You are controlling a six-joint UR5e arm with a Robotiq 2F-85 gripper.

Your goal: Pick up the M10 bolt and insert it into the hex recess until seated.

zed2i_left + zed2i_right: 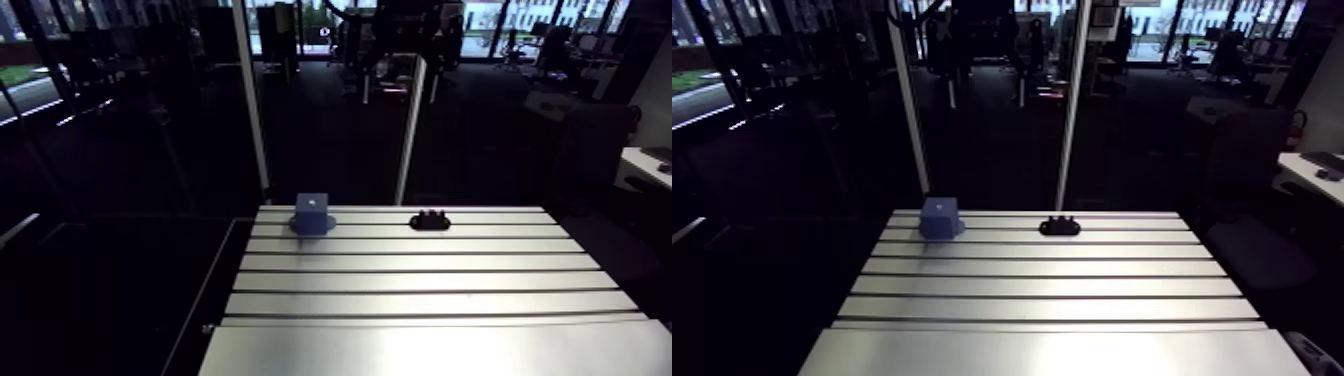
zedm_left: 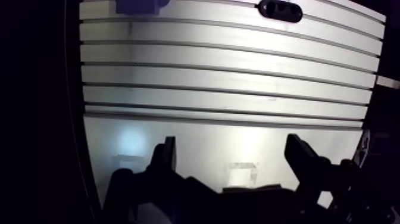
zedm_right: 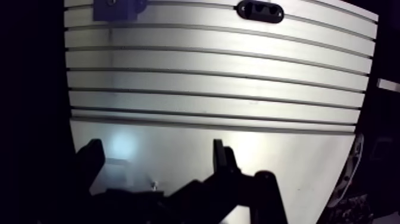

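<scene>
1. Pale metal surface point(image 1: 420, 290), cut by long parallel slots running from side to side.
2. Along the near edge, a smooth strip without slots, catching bright patches of reflected light in the wrist view.
3. At the far edge, towards the left in the arm view: a blue block point(image 1: 311, 212), resting directly on the metal and throwing a faint reflection in front.
4. Also at the far edge, well apart from the block and to its right: a low black oval piece point(image 1: 430, 220), lying flat, with two round holes visible in the wrist view.
</scene>
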